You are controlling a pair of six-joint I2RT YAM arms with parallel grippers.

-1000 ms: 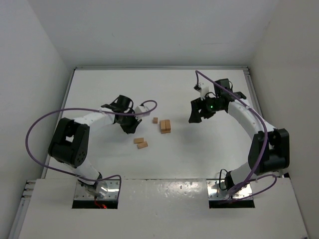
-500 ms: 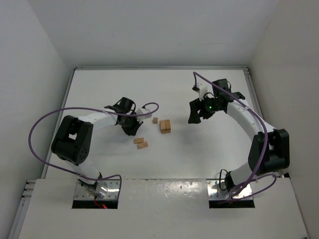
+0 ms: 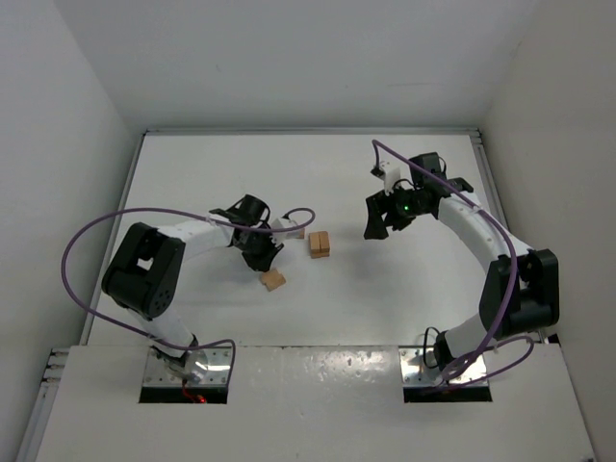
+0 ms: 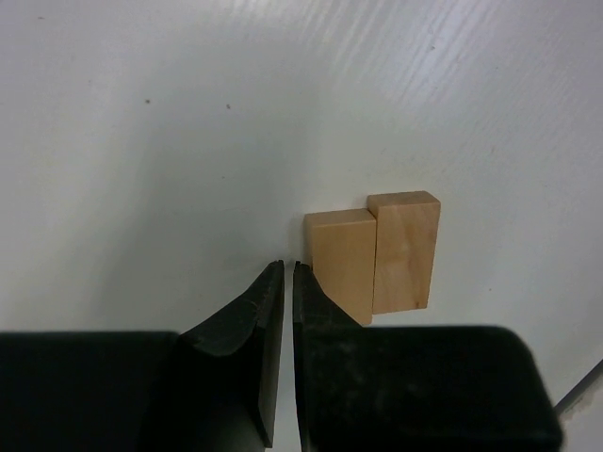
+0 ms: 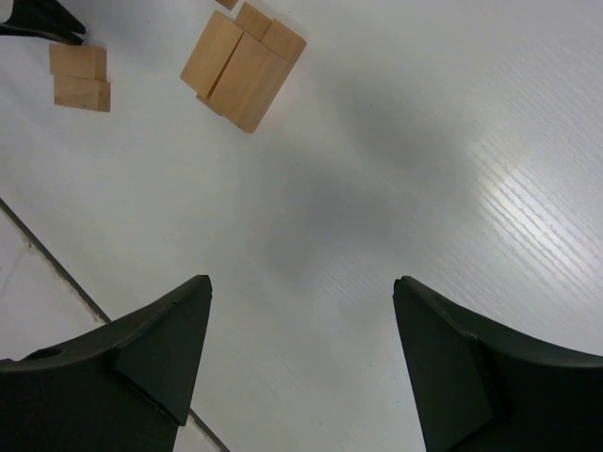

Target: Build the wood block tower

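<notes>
Overhead and wrist views, L to R: L gripper [image 3: 258, 252] low over table [image 3: 192, 173], fingers [image 4: 268, 320] pressed nearly together, only a slit btwn them, pinching nothing. Two blocks [image 4: 344, 254] flat on table, side by side and touching, just ahead and to right of those tips, near corner of one hidden behind right finger. Tower [image 3: 320, 243], low tan stack, farther right, btwn both grippers. R gripper [image 3: 383, 223] off to far right, fingers [image 5: 160, 348] spread wide, empty, with tower well ahead, up and left of them in its wrist view.
</notes>
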